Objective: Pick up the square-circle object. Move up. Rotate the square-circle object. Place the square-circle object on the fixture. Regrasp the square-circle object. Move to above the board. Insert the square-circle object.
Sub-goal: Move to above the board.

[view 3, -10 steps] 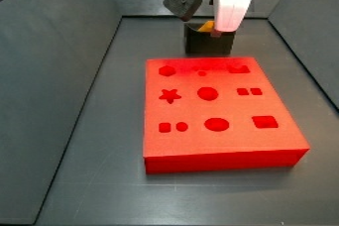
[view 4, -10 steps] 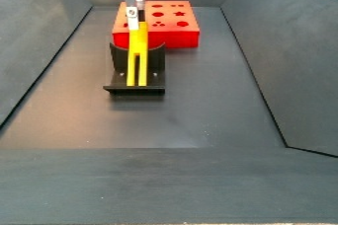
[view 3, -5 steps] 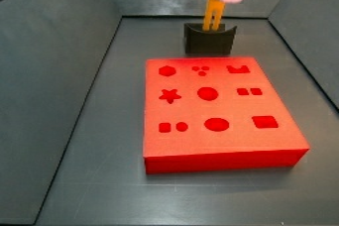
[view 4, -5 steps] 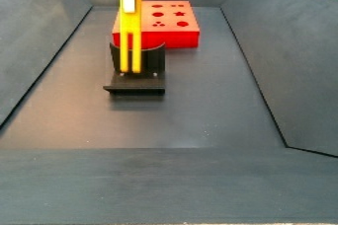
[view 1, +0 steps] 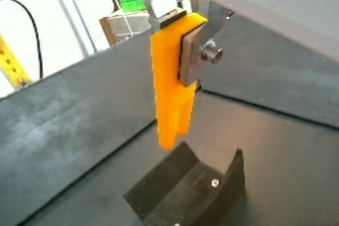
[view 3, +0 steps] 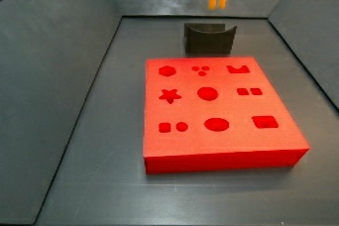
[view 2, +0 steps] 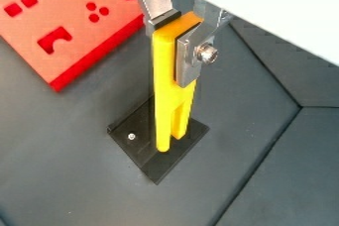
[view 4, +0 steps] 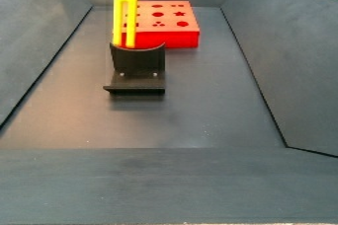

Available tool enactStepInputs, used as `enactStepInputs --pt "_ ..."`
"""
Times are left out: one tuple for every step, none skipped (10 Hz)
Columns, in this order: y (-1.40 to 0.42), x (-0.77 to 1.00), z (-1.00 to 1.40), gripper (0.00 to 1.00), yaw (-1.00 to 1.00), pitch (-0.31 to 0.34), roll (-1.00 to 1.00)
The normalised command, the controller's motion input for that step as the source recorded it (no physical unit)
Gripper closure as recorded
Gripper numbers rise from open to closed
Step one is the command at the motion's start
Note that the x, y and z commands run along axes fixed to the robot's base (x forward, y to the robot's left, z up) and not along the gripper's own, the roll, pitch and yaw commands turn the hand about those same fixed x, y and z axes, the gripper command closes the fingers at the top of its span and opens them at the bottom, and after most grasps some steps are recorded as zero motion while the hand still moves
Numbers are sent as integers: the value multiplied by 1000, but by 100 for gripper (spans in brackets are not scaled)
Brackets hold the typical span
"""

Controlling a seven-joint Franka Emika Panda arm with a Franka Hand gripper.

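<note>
Tool [view 2: 179,50] clamped on upper end of peg [view 2: 171,96]; silver fingers [view 2: 201,52] flank it. Peg hangs upright, clear above fixture [view 4: 136,68], at top of frame in both side views. Board [view 4: 165,24] lies beyond fixture.

Yellow-orange square-circle object [view 2: 169,86]; red board [view 3: 219,111]; fixture [view 3: 208,39] seemingly dark grey-black.
</note>
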Motion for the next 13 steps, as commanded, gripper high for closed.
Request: enactStepInputs --pt "8 -69 1000 100 -76 60 -95" --pt "8 -68 1000 100 -59 80 -82" --pt "6 -56 897 100 -40 97 -79" --pt "5 -37 743 100 -28 106 -76" --pt "3 -20 586 100 -16 118 -76" --pt "0 -3 436 100 -11 131 -80" --pt "1 5 295 100 -2 145 -77" --pt "-1000 -602 169 100 1000 114 -269" --pt "-1000 -600 156 100 1000 101 -258" --pt "-1000 -603 161 100 1000 86 -255" --pt "-1000 -604 150 100 1000 63 -264" --pt "-1000 -604 167 100 1000 40 -258" --pt "-1000 -611 174 100 1000 22 -252"
